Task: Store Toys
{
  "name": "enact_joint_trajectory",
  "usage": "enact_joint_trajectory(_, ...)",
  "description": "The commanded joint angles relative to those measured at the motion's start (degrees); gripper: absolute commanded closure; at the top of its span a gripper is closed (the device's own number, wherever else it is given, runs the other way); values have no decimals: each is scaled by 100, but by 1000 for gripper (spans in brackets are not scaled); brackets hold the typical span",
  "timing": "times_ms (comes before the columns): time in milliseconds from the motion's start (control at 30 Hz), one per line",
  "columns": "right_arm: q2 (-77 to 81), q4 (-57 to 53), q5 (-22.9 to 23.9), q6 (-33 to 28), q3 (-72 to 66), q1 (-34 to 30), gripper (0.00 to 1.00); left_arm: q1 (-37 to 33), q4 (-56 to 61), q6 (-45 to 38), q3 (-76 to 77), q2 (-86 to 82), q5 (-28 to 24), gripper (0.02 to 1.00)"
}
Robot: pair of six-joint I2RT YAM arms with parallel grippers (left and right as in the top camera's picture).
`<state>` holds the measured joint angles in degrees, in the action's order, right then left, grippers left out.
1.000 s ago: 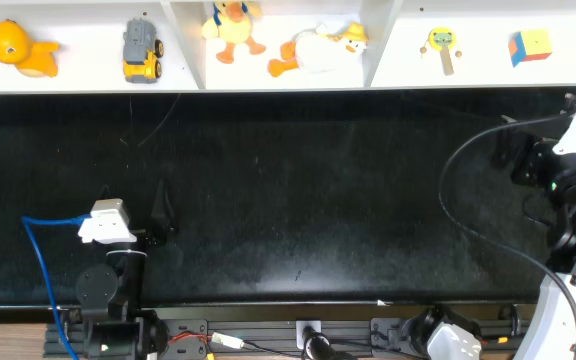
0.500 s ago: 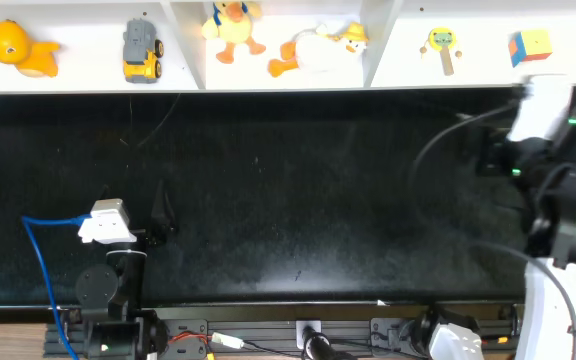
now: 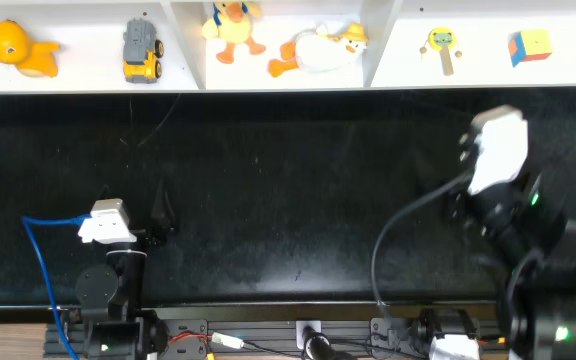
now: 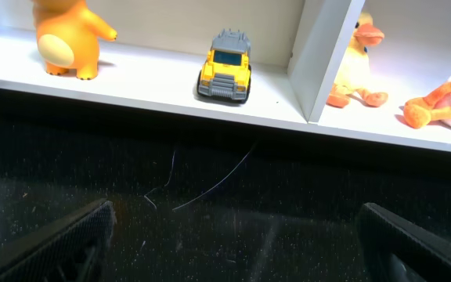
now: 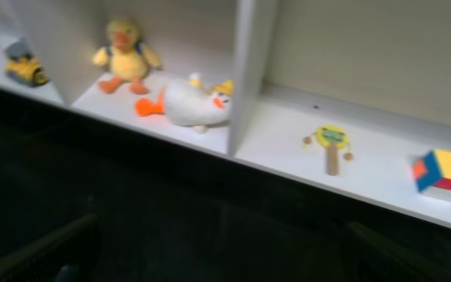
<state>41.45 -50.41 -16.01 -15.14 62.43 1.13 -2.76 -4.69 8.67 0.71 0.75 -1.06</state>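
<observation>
Along the back runs a white shelf [image 3: 288,80] with three compartments. The left one holds an orange duck figure [image 4: 65,35] and a yellow toy truck [image 4: 225,66]. A yellow plush duck [image 5: 125,51] and a white plush duck [image 5: 190,102] lie in the middle one. A small rattle drum [image 5: 331,145] and a colour cube [image 5: 445,171] rest in the right one. My left gripper [image 4: 241,266] hovers low over the black mat, open and empty, facing the truck. My right gripper [image 5: 218,266] is open and empty, facing the shelf from a distance.
A black mat [image 3: 288,190] covers the worktop between the arms and the shelf. The right arm's white wrist [image 3: 496,150] stands over the mat's right part. A blue cable [image 3: 43,240] loops beside the left arm's base.
The right arm has swung away from the far right edge near the shelf, leftward and back toward its base. The left arm has kept still.
</observation>
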Motion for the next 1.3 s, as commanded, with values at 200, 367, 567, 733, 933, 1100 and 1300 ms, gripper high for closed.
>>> enact_joint_trajectory(200, -1952, 1945, 713, 931, -2841, 573, 5, -52, 9, 42, -26, -63, -57, 20)
enact_joint_trajectory(367, -3115, 3989, 1117, 2330, -4660, 573, 7, -52, 9, 42, -26, -63, -55, 20)
enact_joint_trajectory(567, -3989, 4894, 1119, 2721, -5855, 573, 3, -52, 9, 42, -26, -63, -57, 20)
enact_joint_trajectory(733, -4131, 4959, 1117, 2739, -6220, 597, 3, -52, 9, 42, -26, -63, -57, 20)
enact_joint_trajectory(933, -4131, 4649, 1117, 2736, -6218, 603, 5, -52, 9, 42, -26, -63, -57, 20)
enact_joint_trajectory(1100, -4131, 4642, 1117, 2736, -6218, 599, 5, -52, 9, 39, -26, -63, -57, 20)
enact_joint_trajectory(1300, -4122, 4638, 1119, 2736, -6218, 599, 5, -52, 9, 42, -26, -63, -55, 20)
